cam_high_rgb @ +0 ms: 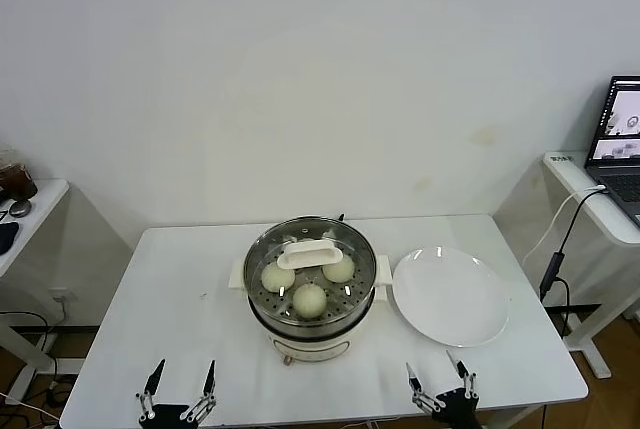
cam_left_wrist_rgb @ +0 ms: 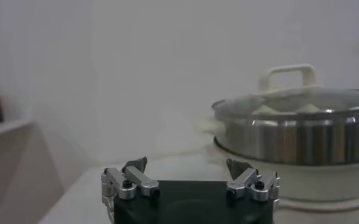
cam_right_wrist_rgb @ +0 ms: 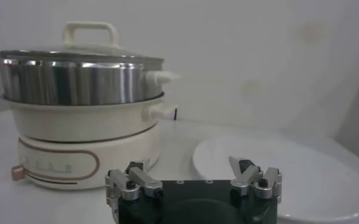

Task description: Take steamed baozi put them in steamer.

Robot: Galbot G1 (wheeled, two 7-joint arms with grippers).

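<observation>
steamer (cam_high_rgb: pixel 311 294): seen ahead of and between both pincers, glass lid (cam_high_rgb: pixel 310 261) seated on top | steamed baozi (cam_high_rgb: pixel 309 299): three counted under the lid, a fourth possibly hidden by the handle | plate (cam_high_rgb: pixel 450 297): bare, ahead of right gripper (cam_high_rgb: pixel 440 386) | left gripper (cam_high_rgb: pixel 178 386): spread, nothing pinched | right gripper: spread, nothing pinched

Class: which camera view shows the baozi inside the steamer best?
The head view: it looks down through the glass lid at three baozi in the steamer. The left wrist view shows them only dimly under the lid; the right wrist view shows none.
</observation>
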